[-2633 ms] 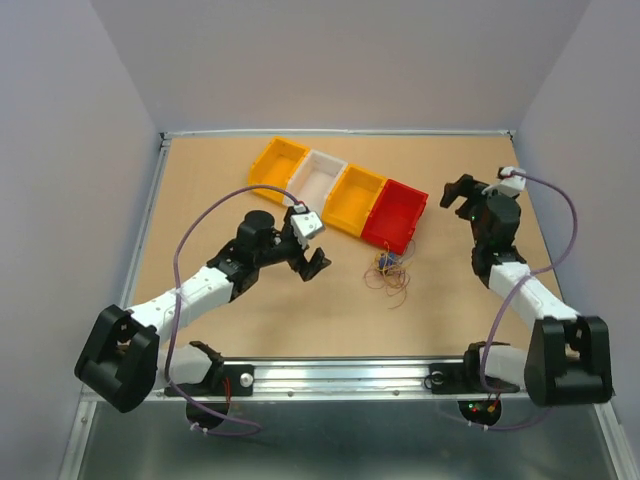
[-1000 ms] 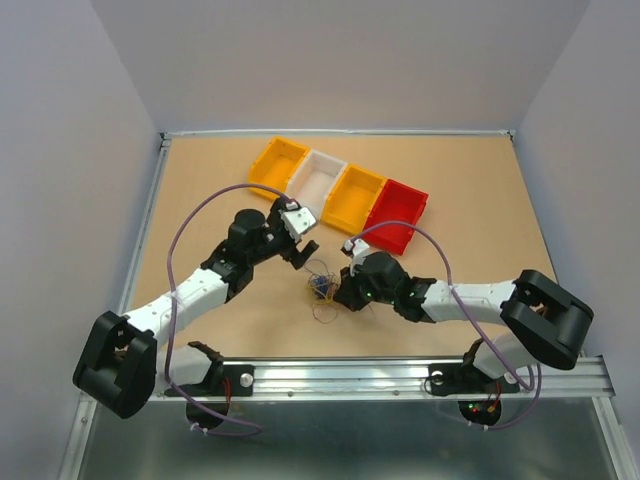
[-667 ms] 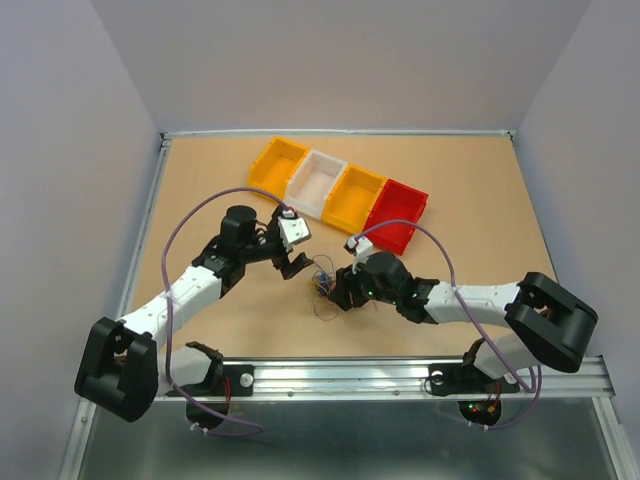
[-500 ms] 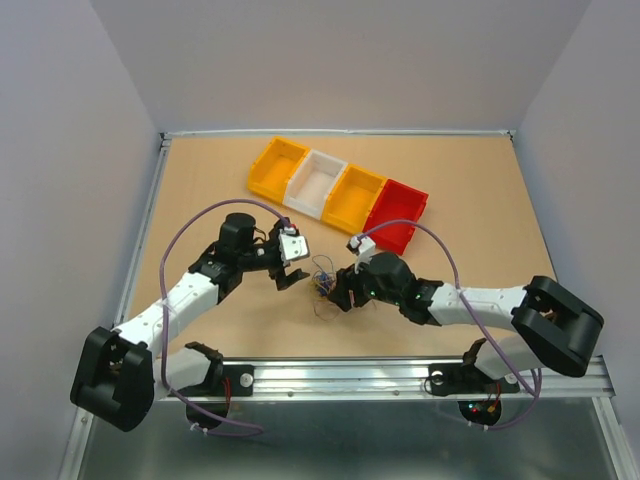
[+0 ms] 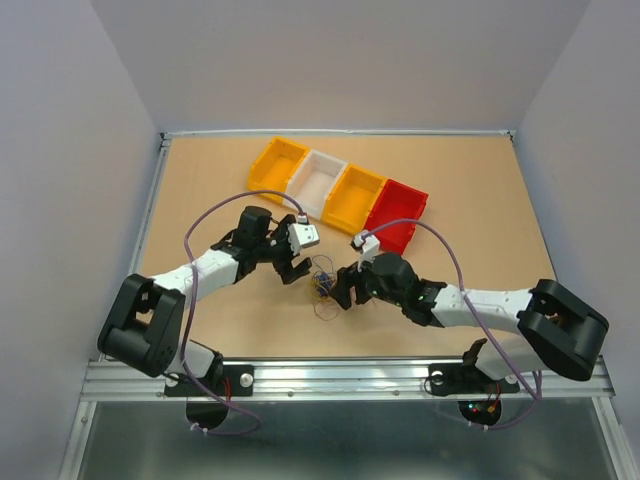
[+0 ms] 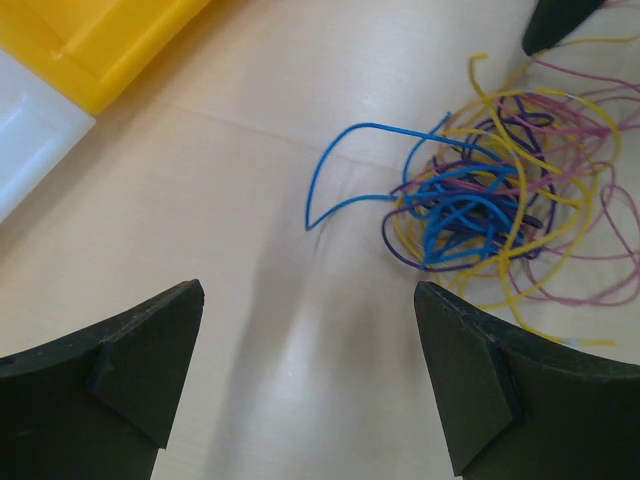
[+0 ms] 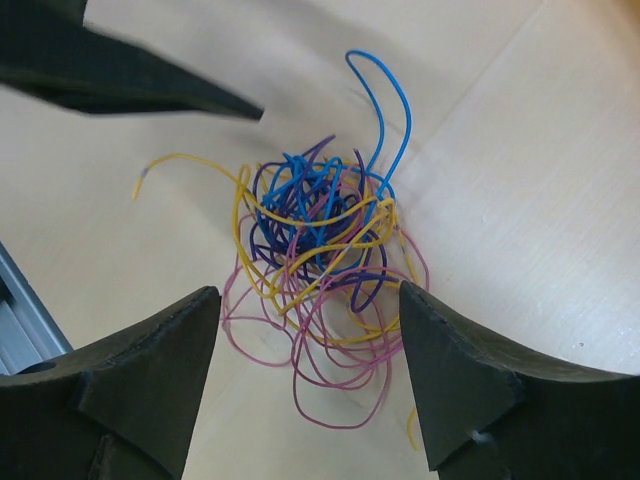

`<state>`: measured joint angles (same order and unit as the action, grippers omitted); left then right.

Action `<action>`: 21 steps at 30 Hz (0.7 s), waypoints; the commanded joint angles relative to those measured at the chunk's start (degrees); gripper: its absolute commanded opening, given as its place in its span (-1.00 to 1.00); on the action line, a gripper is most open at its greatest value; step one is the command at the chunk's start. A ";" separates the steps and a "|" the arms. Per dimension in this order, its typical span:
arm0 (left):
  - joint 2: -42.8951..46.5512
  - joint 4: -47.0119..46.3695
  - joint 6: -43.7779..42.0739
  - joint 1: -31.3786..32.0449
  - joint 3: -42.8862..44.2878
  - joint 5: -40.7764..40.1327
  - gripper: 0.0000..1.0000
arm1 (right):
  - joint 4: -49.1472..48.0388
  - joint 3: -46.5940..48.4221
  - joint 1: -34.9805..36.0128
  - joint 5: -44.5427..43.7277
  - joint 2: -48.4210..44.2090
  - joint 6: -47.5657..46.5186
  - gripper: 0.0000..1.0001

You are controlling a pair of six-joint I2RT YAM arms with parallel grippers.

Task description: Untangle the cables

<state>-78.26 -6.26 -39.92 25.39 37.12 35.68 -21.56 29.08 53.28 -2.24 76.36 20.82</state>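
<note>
Plainly the cables [image 5: 322, 284] lie as one small clump on the table [image 5: 480, 200], about midway between its left and right edges and closer to the near edge than the far one. The left hand [image 5: 293, 271] and the right hand [image 5: 343, 291] sit just beside it on either side, both with fingers spread apart and holding nothing.

The main risk, as I judge it, is a bite into the dense blue-and-purple core: that would catch several strands at once and pull the knot tighter. The wires are also very thin and may slip from a pinch. With both hands so near each other, their fingertips could collide over the clump.

The clump is roughly round, with no clear long axis. In the left wrist view a free blue loop [image 6: 335, 175] points towards the left hand [image 6: 308, 292]. Pink loops [image 7: 315, 375] trail towards the right hand [image 7: 308, 292].
</note>
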 commanded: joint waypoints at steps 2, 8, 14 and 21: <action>-2.95 -7.00 6.17 -0.34 5.76 -2.63 0.96 | -3.48 -0.25 -0.10 3.99 3.27 -2.54 0.57; -4.62 -6.05 6.35 0.10 8.22 -2.55 0.94 | -4.72 0.54 -0.10 6.81 6.43 -3.33 0.59; -8.92 1.07 2.75 4.67 11.83 -2.72 0.88 | -4.81 1.77 -0.10 6.37 7.93 -3.50 0.59; -11.13 6.17 -0.59 5.20 14.12 0.44 0.65 | -5.33 1.24 -0.01 6.20 6.96 -3.15 0.51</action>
<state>-90.35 -3.33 -37.67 30.79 49.15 33.32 -23.33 29.12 53.28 3.51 84.27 18.15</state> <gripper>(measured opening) 0.839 0.775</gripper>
